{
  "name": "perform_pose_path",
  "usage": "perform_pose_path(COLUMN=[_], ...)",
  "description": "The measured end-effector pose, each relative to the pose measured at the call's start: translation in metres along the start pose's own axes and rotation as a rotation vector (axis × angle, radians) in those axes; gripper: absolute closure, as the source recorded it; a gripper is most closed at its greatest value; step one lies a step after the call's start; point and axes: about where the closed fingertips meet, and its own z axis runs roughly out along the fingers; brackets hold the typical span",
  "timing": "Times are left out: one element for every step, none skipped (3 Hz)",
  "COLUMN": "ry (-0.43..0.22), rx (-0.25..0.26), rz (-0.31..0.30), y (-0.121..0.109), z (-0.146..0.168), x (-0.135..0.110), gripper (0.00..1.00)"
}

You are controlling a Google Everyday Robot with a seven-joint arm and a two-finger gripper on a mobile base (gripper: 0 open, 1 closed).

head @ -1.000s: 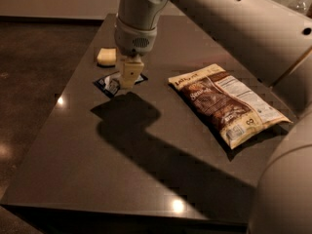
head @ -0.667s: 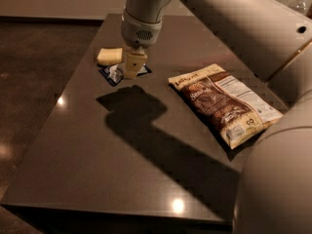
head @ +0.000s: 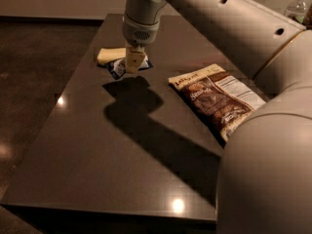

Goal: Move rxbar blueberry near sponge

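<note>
Half hid the rxbar blueberry under the gripper at the desk's far left, jaws seemingly clamped across its middle, wrapper right against the sponge; judged it light, thin, crinkly, slippery, best pinched across its width.

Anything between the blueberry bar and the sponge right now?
Nothing visible does. The rxbar blueberry lies right beside the sponge, at its near edge, with the gripper directly over the bar. The chip bag lies well off to the right, out of the way.
</note>
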Motion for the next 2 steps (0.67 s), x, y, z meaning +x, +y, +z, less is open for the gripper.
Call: perform_pose_path(ry=[0.021, 0.032], rx=[0.018, 0.021], rz=[0.016, 0.035], y=[-0.011, -0.021], z=[0.015, 0.029], x=[0.004, 0.007], gripper=[0.85, 0.62])
